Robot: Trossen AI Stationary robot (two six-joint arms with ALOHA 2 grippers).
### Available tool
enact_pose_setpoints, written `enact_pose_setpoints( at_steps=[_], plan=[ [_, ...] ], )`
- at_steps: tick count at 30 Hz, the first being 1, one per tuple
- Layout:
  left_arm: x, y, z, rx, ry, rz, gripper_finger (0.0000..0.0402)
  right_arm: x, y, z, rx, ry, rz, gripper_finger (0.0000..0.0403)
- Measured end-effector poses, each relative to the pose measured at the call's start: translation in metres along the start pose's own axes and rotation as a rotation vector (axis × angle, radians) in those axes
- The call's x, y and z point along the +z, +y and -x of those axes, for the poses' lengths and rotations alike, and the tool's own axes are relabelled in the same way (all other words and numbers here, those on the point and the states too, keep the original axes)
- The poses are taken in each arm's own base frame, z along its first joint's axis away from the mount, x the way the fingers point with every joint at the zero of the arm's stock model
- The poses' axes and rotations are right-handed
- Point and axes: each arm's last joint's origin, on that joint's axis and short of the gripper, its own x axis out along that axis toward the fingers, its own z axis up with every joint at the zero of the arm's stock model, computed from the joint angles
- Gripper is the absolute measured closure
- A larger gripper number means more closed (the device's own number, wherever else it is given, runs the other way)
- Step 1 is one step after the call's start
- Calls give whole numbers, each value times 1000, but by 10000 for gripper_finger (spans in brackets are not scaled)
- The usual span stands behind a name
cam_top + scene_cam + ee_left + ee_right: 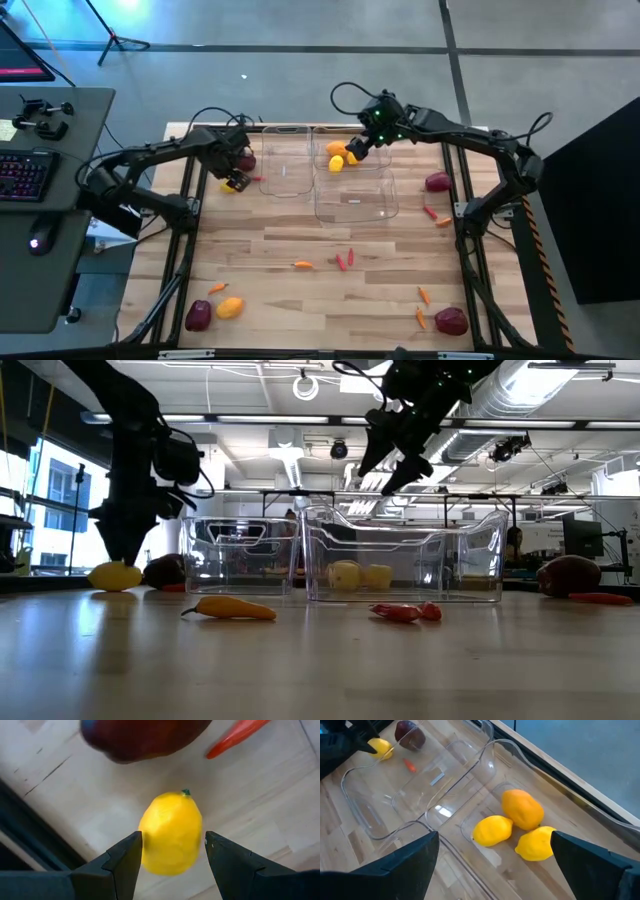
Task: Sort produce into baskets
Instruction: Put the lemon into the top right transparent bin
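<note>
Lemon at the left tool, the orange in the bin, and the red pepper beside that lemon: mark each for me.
Lemon (171, 832), left wrist view, middle of its yellow body.
Orange (522, 809), right wrist view, centre of its skin.
Red pepper (235, 736), left wrist view, mid-length of its body.

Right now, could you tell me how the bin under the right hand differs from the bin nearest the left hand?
The bin under the right hand holds two lemons and an orange; the bin nearest the left hand looks empty. The right hand hangs open above its bin, while the left hand is outside the other bin, just above a lemon on the table. Both bins are clear plastic rectangles standing side by side.
</note>
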Motion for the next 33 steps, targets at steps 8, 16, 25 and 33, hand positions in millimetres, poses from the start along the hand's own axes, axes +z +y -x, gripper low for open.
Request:
enact_pose_setpoints(
  at_steps=[8,16,25,33],
  plan=[
    [7,-2,-14,3,58,-28,197,0,2,0,0,1,0,31],
    [11,-3,-24,7,92,-22,197,0,2,0,0,1,-9,31],
    [11,-3,-24,5,95,8,197,0,2,0,0,1,-11,31],
    [-6,-3,-11,20,138,-61,218,-1,1,0,-2,8,-10,31]
  ],
)
